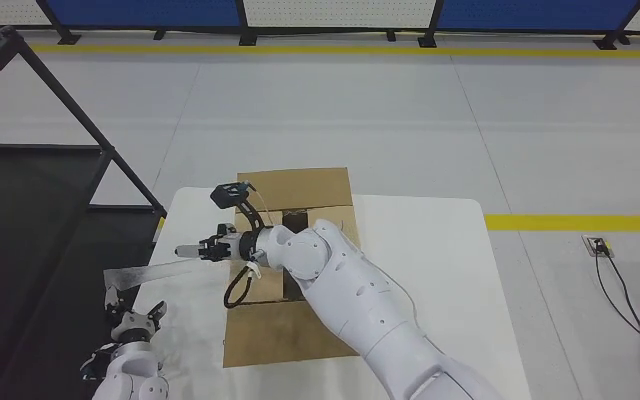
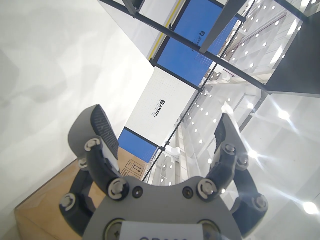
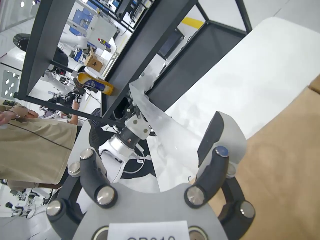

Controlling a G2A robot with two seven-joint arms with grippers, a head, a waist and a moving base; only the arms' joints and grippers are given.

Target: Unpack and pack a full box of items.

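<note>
We see the right claw [image 3: 155, 123] spread wide, with the end of a thin, pale sheet [image 1: 140, 272] lying between its jaws but not pinched. The claw points left from the left side of the open cardboard box [image 1: 300, 185], the task's thing. The box sits mid-table with its flaps folded out, and the right arm lies across its opening. The sheet stretches leftward, over the left edge of the white table [image 1: 430, 260], to the left claw [image 2: 162, 116]. That claw is also parted, with nothing between its pads in its own view, and it sits near-left of the box. We cannot tell whether the sheet rests on it or only passes beside it. A black rack [image 1: 60, 110] stands further left, just beyond the table.

In our judgement the main risk is the sheet itself. With neither claw clamping it, any pull or a late closing could let it slide off the table's left edge to the floor. It could also snag on the rack frame. If one claw closes and pulls while the sheet is caught, the thin sheet might tear or crumple. The right arm could also nudge a flap and shift the box.
</note>
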